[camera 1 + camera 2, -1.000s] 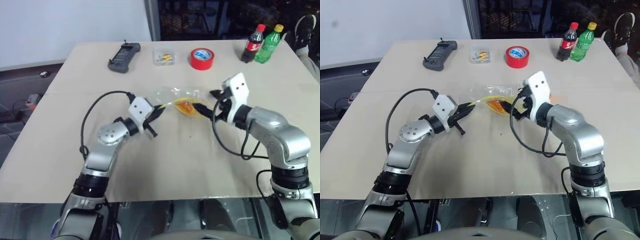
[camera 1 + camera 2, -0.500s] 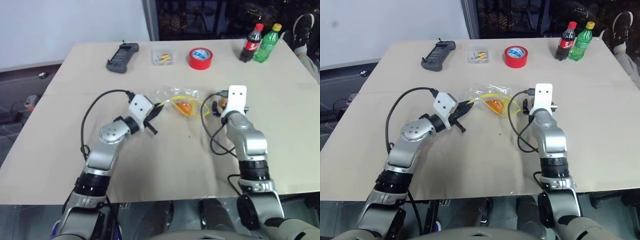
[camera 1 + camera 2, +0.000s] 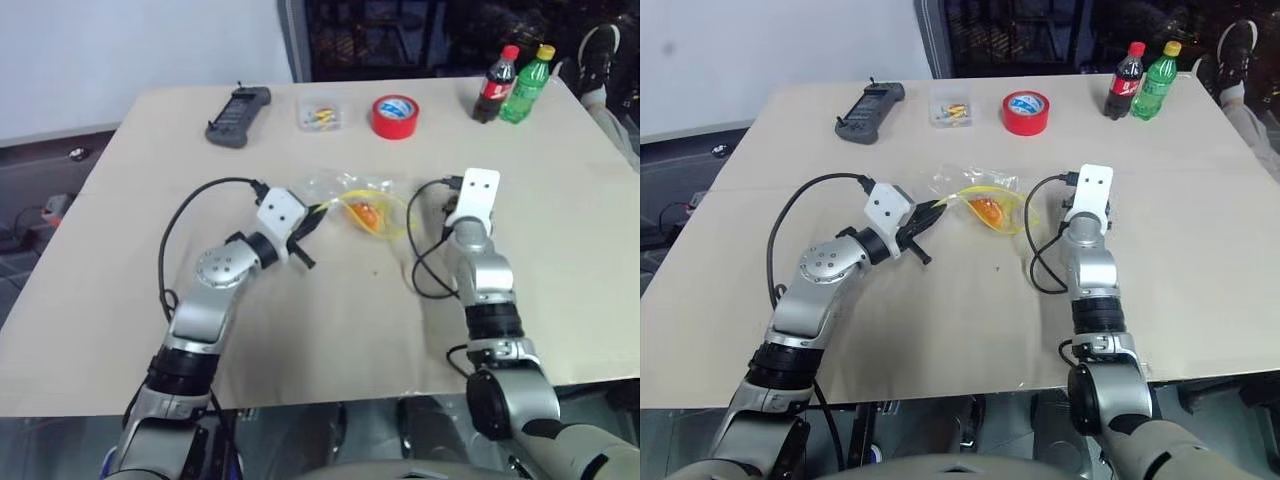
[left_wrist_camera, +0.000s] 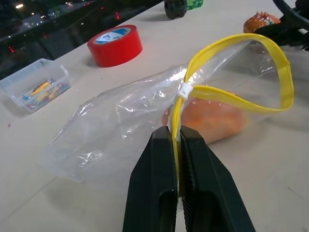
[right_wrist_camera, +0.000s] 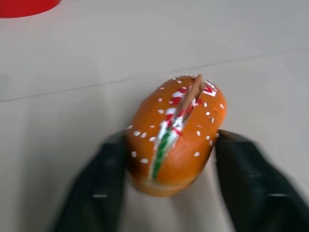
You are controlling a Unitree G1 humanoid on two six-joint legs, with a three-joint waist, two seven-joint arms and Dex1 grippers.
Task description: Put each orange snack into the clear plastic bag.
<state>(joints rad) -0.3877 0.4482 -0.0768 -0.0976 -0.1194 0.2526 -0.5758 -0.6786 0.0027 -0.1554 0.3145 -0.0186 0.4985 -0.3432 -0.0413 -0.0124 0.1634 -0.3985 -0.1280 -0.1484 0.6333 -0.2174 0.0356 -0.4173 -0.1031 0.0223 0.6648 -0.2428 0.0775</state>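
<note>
Left gripper [image 4: 176,145] is pinching shut on the yellow seal strip of the clear plastic zip bag [image 4: 130,116], holding its mouth open; one orange speckled bun-shaped snack [image 4: 207,121] is lying inside. Second orange snack [image 5: 174,133] is sitting on the counter [image 3: 330,320] between the right gripper [image 5: 171,179] fingers, long axis pointing away. Fingers are flanking it; grip unconfirmed. Bag mouth is at 9 o'clock from it.

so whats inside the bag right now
One orange snack lies inside the clear bag, seen through the plastic below the yellow seal strip. Its underside and far end are hidden by wrinkled plastic. The second snack is outside, between the right gripper's fingers.
</note>
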